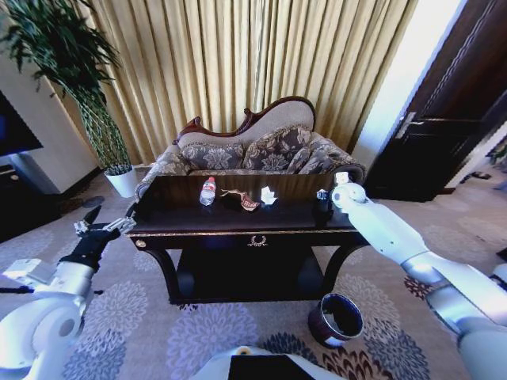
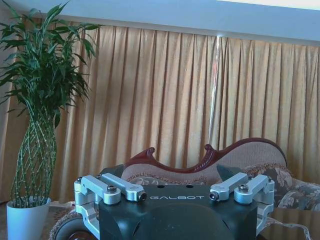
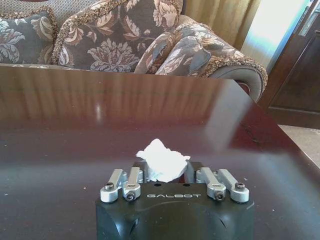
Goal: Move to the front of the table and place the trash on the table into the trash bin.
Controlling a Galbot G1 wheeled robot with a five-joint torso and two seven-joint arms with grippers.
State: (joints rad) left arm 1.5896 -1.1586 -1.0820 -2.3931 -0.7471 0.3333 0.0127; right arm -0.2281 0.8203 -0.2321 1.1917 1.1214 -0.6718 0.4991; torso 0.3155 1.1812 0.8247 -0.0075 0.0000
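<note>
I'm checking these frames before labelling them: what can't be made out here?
- Right gripper: right wrist view, its body hides whether the jaws touch the crumpled white paper.
- Dark maroon round trash bin: head view, contents too dark.
- Clear plastic bottle's label: head view, too small.

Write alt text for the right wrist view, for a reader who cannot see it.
The right claw is open just above the dark glossy table, with the crumpled white paper lying between its fingers. Behind the table stands a sofa with floral cushions, and a dark door is off to one side.
</note>
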